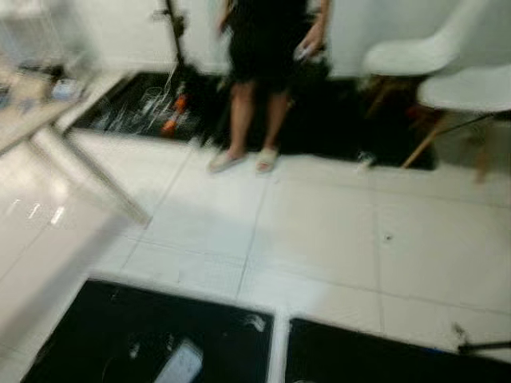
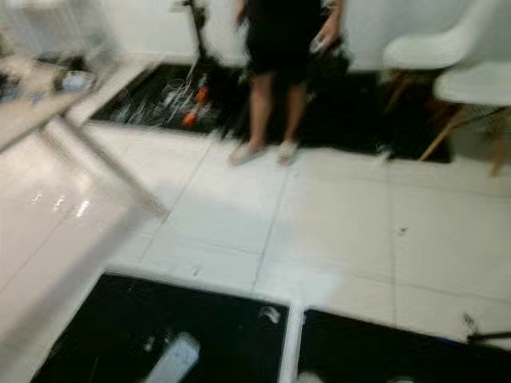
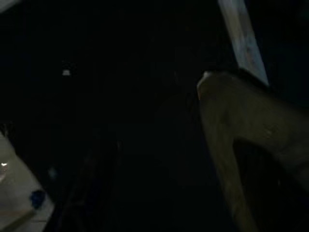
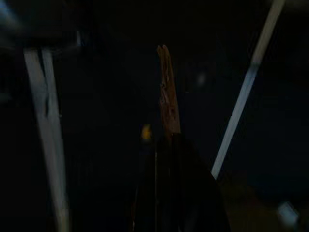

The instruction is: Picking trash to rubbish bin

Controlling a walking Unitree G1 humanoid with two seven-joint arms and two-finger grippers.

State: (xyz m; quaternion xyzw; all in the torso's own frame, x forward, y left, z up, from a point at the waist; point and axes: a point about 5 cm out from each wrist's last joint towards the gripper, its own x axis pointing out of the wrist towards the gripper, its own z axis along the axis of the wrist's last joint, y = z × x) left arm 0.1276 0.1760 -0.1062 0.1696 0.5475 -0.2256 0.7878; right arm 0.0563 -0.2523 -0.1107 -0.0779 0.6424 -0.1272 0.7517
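Blurry shot. A pale flat bit of trash [image 1: 180, 363] lies on the black floor panel [image 1: 96, 335] nearest the robot. Farther off, a person [image 1: 263, 72] stands on white tiles [image 1: 335, 231] near two white chairs [image 1: 447, 72]. Can't tell either gripper's fingers, wrist views too dark.

Home room: tiled floor [image 1: 319, 231], white chairs [image 1: 447, 68].

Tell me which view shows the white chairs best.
Left eye view: both white chairs sit at far right with seats and wooden legs visible, though blurred. Right eye view crops them more at the edge. The dark wrist views reveal nothing identifiable of them.
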